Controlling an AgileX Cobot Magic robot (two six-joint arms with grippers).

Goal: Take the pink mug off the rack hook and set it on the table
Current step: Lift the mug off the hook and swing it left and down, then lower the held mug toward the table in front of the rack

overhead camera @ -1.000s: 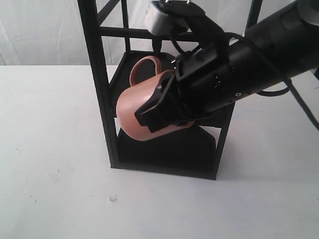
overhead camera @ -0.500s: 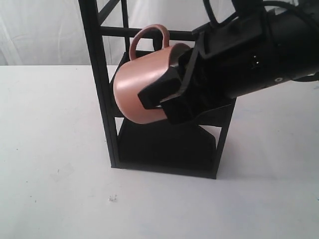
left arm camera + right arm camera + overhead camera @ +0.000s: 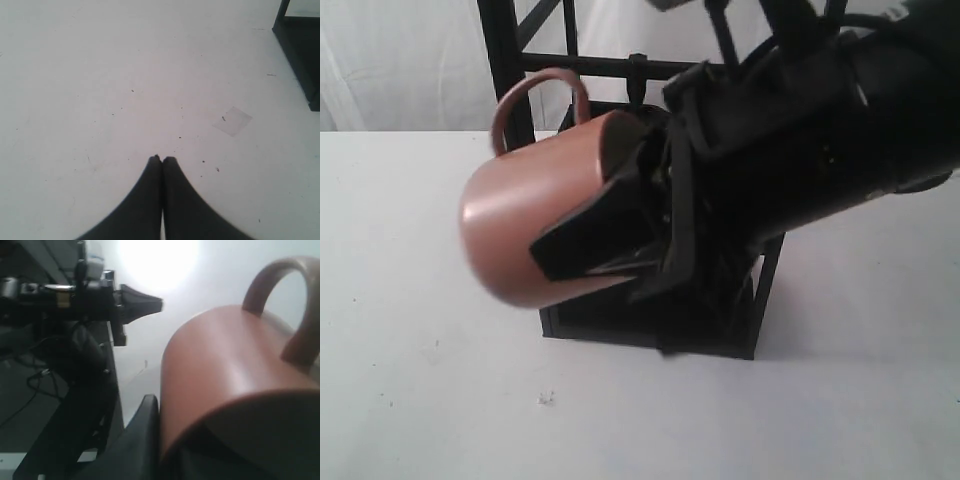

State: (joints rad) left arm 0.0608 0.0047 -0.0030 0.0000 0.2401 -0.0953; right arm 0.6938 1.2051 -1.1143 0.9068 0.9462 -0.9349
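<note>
The pink mug (image 3: pixel 525 215) hangs in the air, tipped on its side, in front of the rack (image 3: pixel 503 60) and left of it, above the table (image 3: pixel 420 390). Its loop handle (image 3: pixel 535 82) points up and is free of the small rack hook (image 3: pixel 638 78) on the crossbar. My right gripper (image 3: pixel 582 245) is shut on the mug's rim, one finger (image 3: pixel 146 427) pressed to the outer wall and the other hidden inside the pink mug (image 3: pixel 225 360). My left gripper (image 3: pixel 162 159) is shut and empty, hovering over the table (image 3: pixel 100 75).
The rack's black base (image 3: pixel 300 60) stands at the far corner of the left wrist view, with a pale square patch (image 3: pixel 232 121) on the table near it. The right arm's thick black body (image 3: pixel 820 130) covers the rack's shelves. Another black arm (image 3: pixel 100 295) shows past the mug.
My right gripper has pulled the mug out of the rack, up and then left toward the camera. The handle has come off the hook.
</note>
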